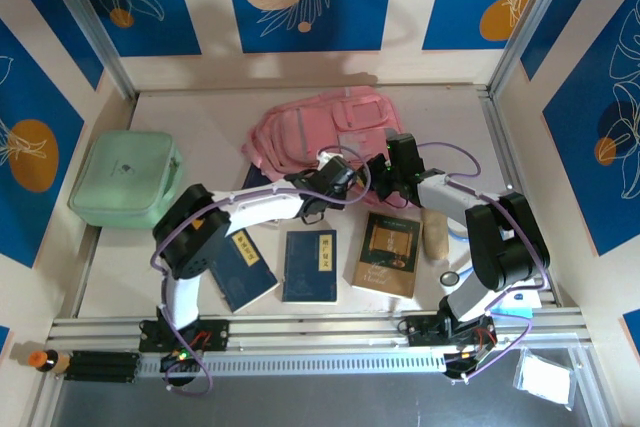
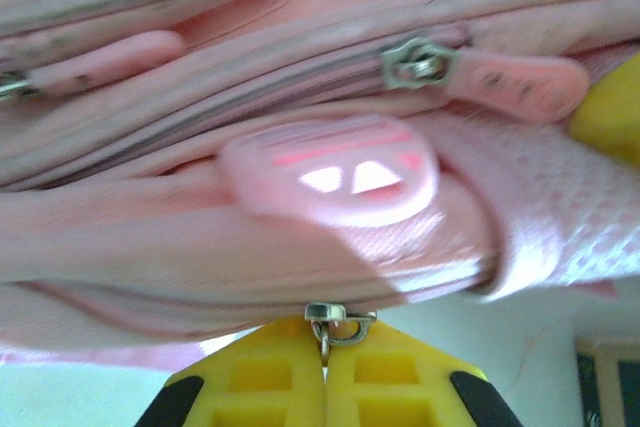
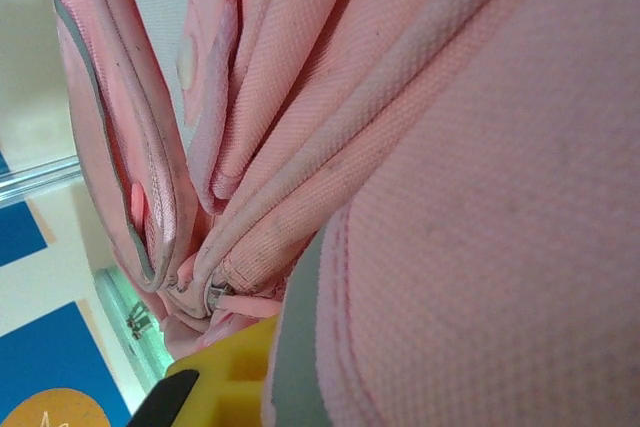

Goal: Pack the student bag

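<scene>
Green case (image 1: 125,179): We see a mint-green case on the left side of the table (image 1: 200,122), well apart from the bag.
Left claw (image 1: 335,182): It reaches over to the near edge of the bag. In the left wrist view its two yellow fingers (image 2: 265,382) are pressed tight together, and they pinch a small metal zip ring (image 2: 337,319) on the bag.
Dark blue book (image 1: 245,272): It lies flat near the left arm, and part of it is under the arm.
Blue book (image 1: 309,266): It lies flat just beside the dark blue book, on its right.
Student bag (image 1: 320,127): The big pink bag lies at the middle back of the table, behind the books. Both claws meet at its near edge. Up close we see rows of pink zips and folds, plus a zip slider (image 2: 420,62) with a pink tab higher up.
Brown book (image 1: 386,253): It lies flat to the right of the blue book, a bit tilted.
Right claw (image 1: 388,169): It is at the bag's near edge, close to the left claw. It is clenched tight. Pink cloth lies right against its yellow finger (image 3: 225,372) — we cannot tell if any cloth is pinched.
Tan roll (image 1: 435,234): It lies just right of the brown book, near the right arm.
</scene>
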Controlling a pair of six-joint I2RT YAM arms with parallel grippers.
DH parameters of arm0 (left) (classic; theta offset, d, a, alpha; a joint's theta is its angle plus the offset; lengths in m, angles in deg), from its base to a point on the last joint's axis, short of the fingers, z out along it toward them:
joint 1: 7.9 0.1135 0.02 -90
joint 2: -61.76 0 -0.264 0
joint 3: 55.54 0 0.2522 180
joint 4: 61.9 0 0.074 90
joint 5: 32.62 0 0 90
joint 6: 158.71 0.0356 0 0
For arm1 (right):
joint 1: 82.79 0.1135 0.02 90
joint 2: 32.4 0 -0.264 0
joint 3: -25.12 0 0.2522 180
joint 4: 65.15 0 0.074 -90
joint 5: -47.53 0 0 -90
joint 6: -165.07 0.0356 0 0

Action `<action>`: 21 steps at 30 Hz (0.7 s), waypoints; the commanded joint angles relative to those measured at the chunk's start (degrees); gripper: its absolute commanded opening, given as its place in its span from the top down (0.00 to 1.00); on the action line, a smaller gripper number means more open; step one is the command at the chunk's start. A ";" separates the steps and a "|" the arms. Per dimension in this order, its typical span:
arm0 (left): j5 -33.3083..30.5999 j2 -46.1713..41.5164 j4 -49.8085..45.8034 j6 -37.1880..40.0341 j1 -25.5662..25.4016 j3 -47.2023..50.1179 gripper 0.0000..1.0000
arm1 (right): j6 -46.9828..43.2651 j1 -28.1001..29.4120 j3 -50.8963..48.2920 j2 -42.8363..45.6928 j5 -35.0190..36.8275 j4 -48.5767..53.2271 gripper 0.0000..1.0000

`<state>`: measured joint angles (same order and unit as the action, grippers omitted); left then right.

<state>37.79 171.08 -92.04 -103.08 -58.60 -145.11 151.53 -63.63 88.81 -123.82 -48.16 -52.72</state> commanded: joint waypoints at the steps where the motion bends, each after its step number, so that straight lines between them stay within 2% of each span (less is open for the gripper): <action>1: 5.16 -5.22 -5.67 2.12 3.90 2.46 1.00 | -2.41 -0.90 0.52 2.91 -0.07 1.32 1.00; 4: 10.12 -7.54 -9.08 4.41 5.90 3.12 1.00 | -2.98 -1.48 0.09 2.82 0.27 1.41 1.00; 11: 7.48 -9.68 -16.98 8.91 10.23 3.10 1.00 | -3.94 -2.00 -0.26 2.56 1.03 1.93 1.00; 14: 7.77 -10.26 -15.99 9.88 12.89 4.40 1.00 | -4.11 -2.19 -0.36 2.73 0.94 2.07 1.00; 16: 10.16 -10.19 -13.86 10.71 14.20 4.90 1.00 | -4.22 -2.19 -0.30 2.82 0.82 1.90 1.00; 21: 12.11 -8.46 -9.72 12.37 14.49 4.72 1.00 | -4.93 -2.00 0.32 2.56 -0.46 1.41 1.00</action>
<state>48.87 162.80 -103.04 -92.89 -44.50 -140.69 148.34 -65.03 88.68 -123.25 -48.23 -50.73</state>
